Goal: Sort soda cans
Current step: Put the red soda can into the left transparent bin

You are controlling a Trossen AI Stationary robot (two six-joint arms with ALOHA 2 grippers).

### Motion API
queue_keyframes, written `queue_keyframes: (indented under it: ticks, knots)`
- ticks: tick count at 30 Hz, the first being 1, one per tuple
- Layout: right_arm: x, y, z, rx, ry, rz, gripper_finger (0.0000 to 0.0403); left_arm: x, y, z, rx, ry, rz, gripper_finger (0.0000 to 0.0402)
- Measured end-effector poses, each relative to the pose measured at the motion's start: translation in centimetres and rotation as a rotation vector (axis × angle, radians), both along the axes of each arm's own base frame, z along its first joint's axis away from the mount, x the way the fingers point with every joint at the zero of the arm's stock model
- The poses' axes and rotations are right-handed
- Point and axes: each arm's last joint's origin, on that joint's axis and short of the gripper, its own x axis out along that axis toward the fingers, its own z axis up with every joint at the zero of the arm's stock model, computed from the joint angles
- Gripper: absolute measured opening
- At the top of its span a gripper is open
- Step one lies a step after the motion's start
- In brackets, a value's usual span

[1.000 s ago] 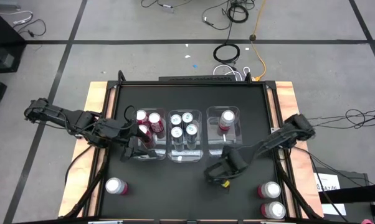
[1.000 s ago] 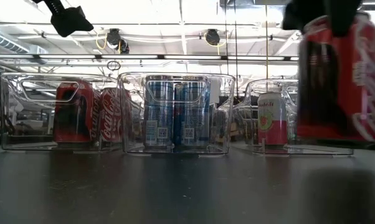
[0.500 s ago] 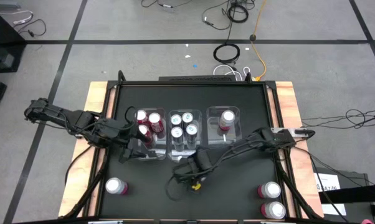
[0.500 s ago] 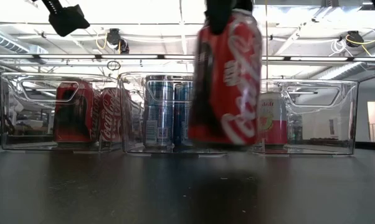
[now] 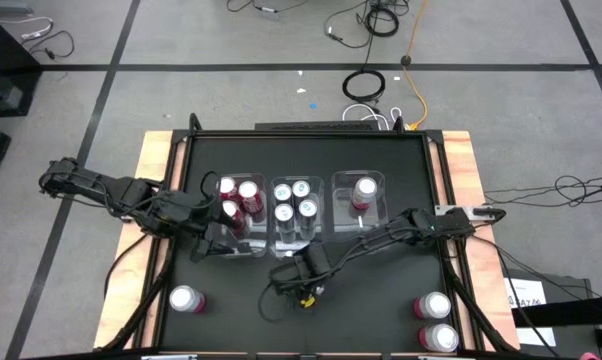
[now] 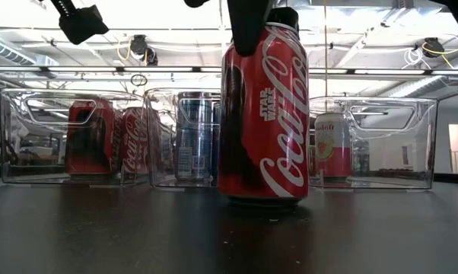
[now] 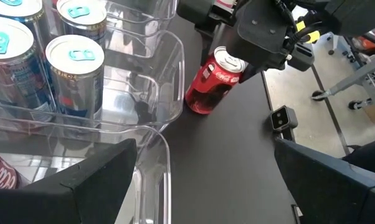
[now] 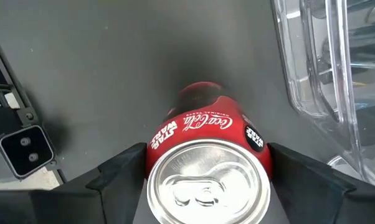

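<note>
A red soda can (image 6: 263, 122) stands upright on the black table in front of the middle clear bin (image 5: 297, 216), with my right gripper (image 8: 206, 180) shut on its top from above. The high view hides the can under that gripper (image 5: 306, 280). The left bin (image 5: 237, 215) holds red cans, the middle bin blue cans (image 7: 72, 68), and the right bin (image 5: 359, 205) one pink can (image 6: 332, 144). My left gripper (image 7: 200, 180) hangs open above the near edge of the left bin, holding nothing. My right gripper pinches the red can's upper wall (image 8: 155, 163), just below the silver lid, between its two fingers (image 8: 122, 171), one on each side. The fingers point straight down. The can is upright, and its base (image 6: 263, 202) rests on the table.
One loose can (image 5: 186, 298) stands near the table's front left corner, and two more (image 5: 433, 305) (image 5: 439, 337) stand at the front right. A strip of bare black table runs between them in front of the bins. Wooden rails border the table's left and right edges.
My right gripper has carried the red can from the table's right side toward its left, to a spot in front of the middle bin. The can was lifted and tilted on the way. It now stands upright with its base on the table.
</note>
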Motion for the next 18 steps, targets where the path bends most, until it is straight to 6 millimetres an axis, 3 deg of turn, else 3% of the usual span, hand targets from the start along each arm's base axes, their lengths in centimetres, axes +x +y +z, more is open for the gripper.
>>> queue_keyframes:
  ticks: [8,18]
  knots:
    - [0.02,0.01,0.03,-0.002,-0.007,0.025,0.0331,0.0,0.0,0.0,0.0,0.0,-0.001,0.0388]
    - [0.01,0.02,0.13,-0.004,-0.014,0.058,0.0336,0.0,0.0,0.0,0.0,0.0,0.0,0.0388]
